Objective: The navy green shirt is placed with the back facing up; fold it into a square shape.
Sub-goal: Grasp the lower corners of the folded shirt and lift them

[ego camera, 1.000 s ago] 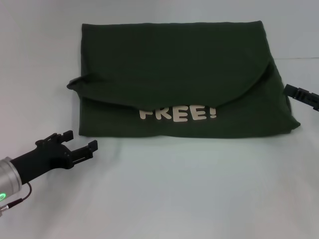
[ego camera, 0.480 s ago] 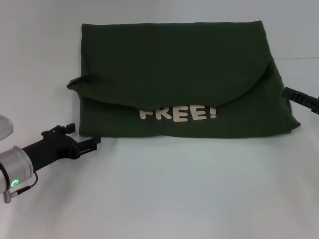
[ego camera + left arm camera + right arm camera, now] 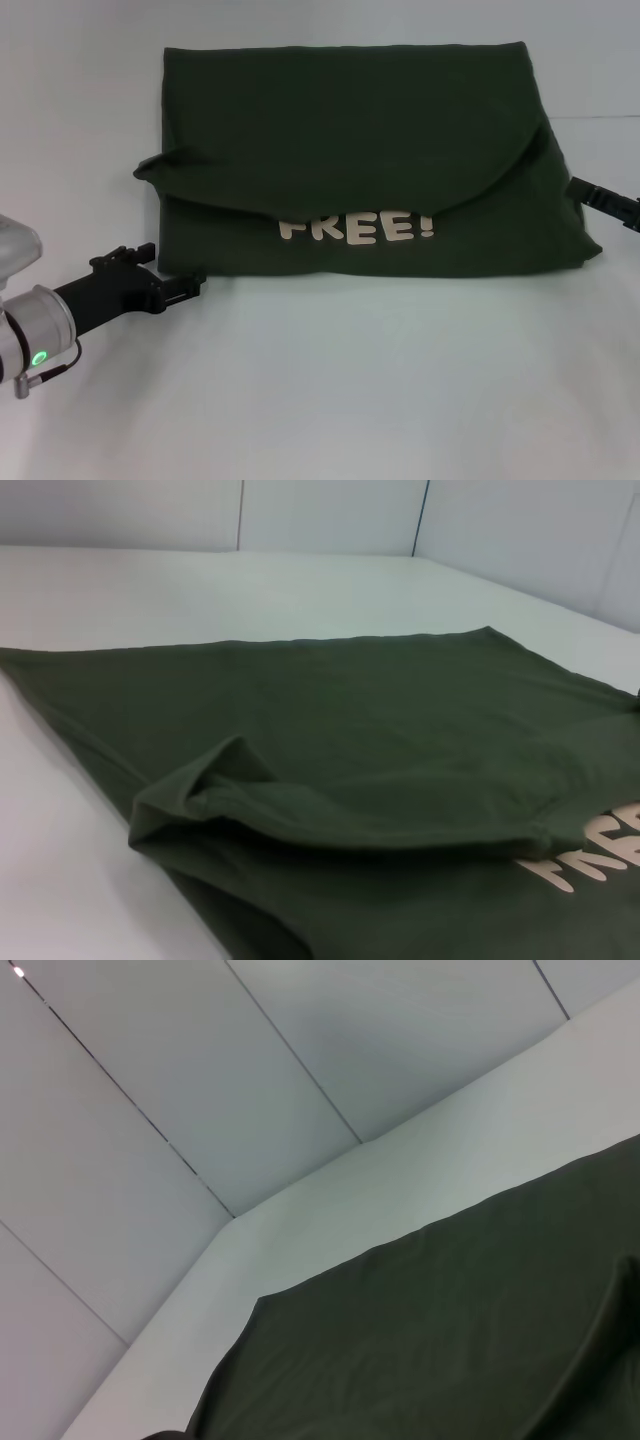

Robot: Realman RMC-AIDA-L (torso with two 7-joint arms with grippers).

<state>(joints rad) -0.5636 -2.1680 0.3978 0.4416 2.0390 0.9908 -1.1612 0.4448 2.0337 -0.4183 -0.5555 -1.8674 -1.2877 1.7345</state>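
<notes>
Two end effectors (image 3: 185, 287) (image 3: 590, 191) flanking shirt (image 3: 360, 130).

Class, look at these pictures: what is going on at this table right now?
A two-armed robot is folding a green shirt on a white table. The shirt is already partly folded, with the top flap covering part of the white "FREE!" lettering. The left gripper is low at the shirt's near left corner, and the right gripper is at its right edge. Neither has lifted any cloth.
</notes>
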